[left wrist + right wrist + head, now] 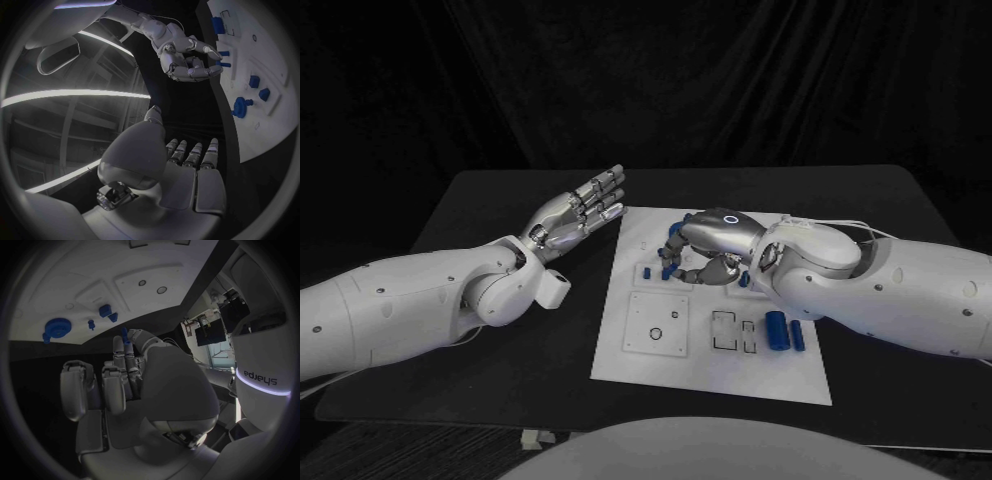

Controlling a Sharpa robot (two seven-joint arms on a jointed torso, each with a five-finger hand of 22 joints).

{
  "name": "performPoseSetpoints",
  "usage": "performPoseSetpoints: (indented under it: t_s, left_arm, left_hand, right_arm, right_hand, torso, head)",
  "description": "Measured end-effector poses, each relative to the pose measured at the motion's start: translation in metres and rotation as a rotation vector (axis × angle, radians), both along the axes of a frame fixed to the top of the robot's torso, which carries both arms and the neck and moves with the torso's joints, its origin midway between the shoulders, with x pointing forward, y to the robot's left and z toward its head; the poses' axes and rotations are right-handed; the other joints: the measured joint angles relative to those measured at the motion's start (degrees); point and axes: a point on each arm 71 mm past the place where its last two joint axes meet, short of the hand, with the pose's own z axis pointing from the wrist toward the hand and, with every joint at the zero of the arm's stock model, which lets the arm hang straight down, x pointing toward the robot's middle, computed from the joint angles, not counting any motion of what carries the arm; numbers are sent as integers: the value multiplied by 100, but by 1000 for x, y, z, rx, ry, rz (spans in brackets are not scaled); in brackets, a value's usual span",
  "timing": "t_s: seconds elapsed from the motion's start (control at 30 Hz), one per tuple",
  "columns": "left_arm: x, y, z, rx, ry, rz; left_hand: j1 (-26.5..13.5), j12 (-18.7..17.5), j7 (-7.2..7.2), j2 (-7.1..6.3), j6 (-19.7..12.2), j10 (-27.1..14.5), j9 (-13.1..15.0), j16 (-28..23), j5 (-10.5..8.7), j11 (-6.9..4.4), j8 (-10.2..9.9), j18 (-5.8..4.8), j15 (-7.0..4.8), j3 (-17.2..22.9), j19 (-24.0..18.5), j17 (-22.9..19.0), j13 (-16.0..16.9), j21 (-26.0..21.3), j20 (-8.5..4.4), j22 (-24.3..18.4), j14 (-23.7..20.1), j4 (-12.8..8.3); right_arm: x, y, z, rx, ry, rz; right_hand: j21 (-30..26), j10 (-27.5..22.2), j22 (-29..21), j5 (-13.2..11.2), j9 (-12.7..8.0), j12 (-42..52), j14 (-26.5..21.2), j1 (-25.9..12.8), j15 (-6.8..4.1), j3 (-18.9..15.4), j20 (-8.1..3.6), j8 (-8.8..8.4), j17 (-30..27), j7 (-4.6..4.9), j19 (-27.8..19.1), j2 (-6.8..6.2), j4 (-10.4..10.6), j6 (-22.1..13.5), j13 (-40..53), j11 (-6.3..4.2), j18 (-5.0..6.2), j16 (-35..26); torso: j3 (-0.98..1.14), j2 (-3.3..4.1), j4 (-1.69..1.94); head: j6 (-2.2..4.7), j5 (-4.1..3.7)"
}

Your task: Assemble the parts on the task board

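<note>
"Sharpa" reads on the white body, right side of the right wrist view. Right hand [708, 252] pinches a small blue part [125, 334]; left hand [577, 212] is released, spread flat over the bench [488, 210].

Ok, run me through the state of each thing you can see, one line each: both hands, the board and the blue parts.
left hand: open, fingers straight, beside the board, holding nothing.
right hand: over the board's far end, fingers curled, pinching a small blue part.
task board: flat on the black table.
two blue bars: lying side by side at the board's right edge.
blue round part: on the board.

"sharpa", upside down, on white robot body [259, 377]
</note>
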Motion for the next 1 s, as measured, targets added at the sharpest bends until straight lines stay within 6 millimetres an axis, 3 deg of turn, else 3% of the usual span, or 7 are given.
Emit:
performPoseSetpoints:
  t_s: [0.3, 0.43, 1.0]
  left_arm:
    - [-1, 0, 0, 0, -1, 3]
    - [-1, 0, 1, 0, -1, 2]
    - [-1, -3, 0, -2, -1, -2]
  left_hand:
    - [0, 0, -37, 0, -4, 4, 0, 0, 0, 68, 0, 0, 0, 0, 0, 2, 0, 0, 0, -4, 0, 0]
    - [68, 0, -49, 32, 8, -6, 0, 0, 112, 113, 0, 1, 0, 0, 0, 3, 0, 0, 0, -6, 0, 0]
    - [77, -1, -48, 28, 8, 13, 1, 0, 134, 132, 0, 0, 1, 18, 0, -2, -1, 0, 0, -9, 0, -17]
  right_arm:
    - [-11, 1, -17, -20, 39, 13]
    - [-14, -1, -19, -23, 45, 14]
    - [-28, -5, -33, -25, 81, 13]
  right_hand:
    - [-22, 0, 3, -24, 0, 0, 0, 0, 0, 0, 0, 0, 0, 6, 0, 0, 0, -35, 5, 0, 0, 0]
    - [-22, 0, 2, -27, 0, 0, 0, 0, 0, 0, 0, 0, 0, 0, 0, 0, 0, -41, 5, 0, 0, 0]
    - [-22, 0, 1, -27, -2, 22, 0, 0, 0, 16, 0, 0, 0, 21, 0, 0, -16, -61, 10, 0, 0, 0]
  torso:
    - [-2, -1, 0]
    - [-2, -2, -4]
    - [-3, -2, -7]
  head:
    - [0, 58]
    - [0, 68]
    - [0, 132]
